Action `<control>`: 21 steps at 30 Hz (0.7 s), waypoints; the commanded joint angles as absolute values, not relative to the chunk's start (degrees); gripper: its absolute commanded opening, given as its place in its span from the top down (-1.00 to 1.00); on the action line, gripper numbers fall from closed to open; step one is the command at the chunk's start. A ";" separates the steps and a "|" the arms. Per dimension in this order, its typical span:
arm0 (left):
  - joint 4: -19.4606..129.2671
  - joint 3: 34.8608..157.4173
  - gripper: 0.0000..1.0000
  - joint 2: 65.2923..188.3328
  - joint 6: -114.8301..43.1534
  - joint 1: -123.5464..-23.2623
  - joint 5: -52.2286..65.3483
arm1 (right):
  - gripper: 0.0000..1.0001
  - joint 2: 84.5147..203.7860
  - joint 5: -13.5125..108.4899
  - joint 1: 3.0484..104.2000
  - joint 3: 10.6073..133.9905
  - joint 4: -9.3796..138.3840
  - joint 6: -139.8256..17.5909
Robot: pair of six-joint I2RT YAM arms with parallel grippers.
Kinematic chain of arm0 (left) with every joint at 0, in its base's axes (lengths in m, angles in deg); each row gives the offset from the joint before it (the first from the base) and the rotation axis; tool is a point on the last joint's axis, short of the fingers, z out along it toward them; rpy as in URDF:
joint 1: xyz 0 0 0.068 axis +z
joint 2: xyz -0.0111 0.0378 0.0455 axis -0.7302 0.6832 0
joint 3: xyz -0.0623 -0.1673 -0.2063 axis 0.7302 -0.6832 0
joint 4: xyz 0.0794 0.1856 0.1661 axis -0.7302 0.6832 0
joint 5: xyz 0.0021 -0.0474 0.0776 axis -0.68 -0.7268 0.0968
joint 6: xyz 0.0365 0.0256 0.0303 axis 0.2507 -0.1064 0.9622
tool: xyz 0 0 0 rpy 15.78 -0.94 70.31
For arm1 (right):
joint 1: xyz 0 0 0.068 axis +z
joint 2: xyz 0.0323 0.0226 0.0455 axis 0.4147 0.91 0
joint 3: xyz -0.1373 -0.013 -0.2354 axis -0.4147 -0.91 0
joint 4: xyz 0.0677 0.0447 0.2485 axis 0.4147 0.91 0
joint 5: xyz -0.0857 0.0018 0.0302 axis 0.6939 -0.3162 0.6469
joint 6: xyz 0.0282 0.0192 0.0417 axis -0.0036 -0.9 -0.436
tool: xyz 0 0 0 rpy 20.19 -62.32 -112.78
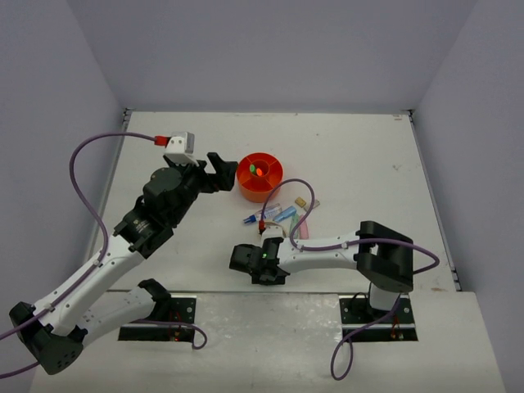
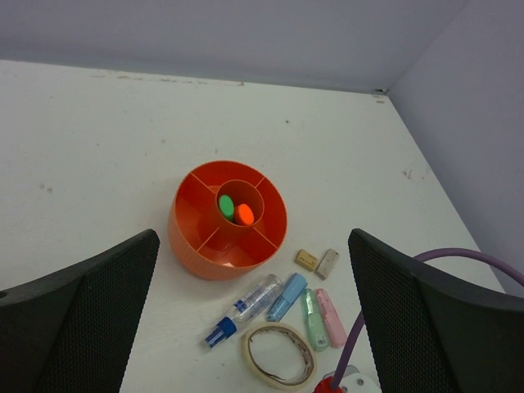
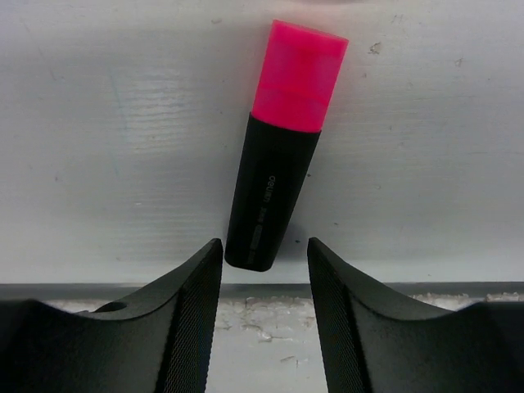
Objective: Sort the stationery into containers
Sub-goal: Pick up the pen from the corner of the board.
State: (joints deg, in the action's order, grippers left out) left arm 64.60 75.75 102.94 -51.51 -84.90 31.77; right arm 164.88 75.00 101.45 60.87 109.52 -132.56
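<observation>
The round orange organizer (image 2: 187,241) sits on the white bench (image 2: 98,139). Two highlighters stand in its middle cup, one with a green cap (image 2: 226,205) and one with an orange cap (image 2: 244,214). The ring parts around the cup look bare.

The left pincer (image 1: 213,172) hangs high above the bench. Its jaws are spread wide and hold nothing.

Near the organizer lie a white pen with a blue tip (image 2: 246,309), a blue mini marker (image 2: 286,296), a green one (image 2: 311,318) and a pink one (image 2: 330,317). A roll of tan tape lies next to the pen. Two small tan blocks (image 2: 316,261) sit side by side.

The pink-capped highlighter (image 3: 274,180) lies flat on the bench, close to the near edge and well apart from the organizer. The right pincer (image 3: 264,250) is down low there. Its jaws stand on both sides of the highlighter's black end. I cannot tell if they squeeze it.
</observation>
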 commanded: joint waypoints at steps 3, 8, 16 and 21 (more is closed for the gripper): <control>65.42 73.93 -1.00 103.37 -51.17 -84.79 31.22 | 0.15 167.02 76.99 100.79 60.14 108.71 -135.82; 65.14 72.99 -1.00 103.44 -51.22 -84.79 31.30 | 0.24 165.54 76.16 100.79 56.20 103.80 -134.97; 63.99 71.23 -1.00 104.73 -52.05 -84.79 26.68 | 1.00 159.97 80.05 100.94 55.40 109.32 -137.32; 62.79 70.25 -1.00 105.62 -53.78 -84.79 20.76 | 1.00 152.55 83.01 101.66 54.60 110.65 -134.03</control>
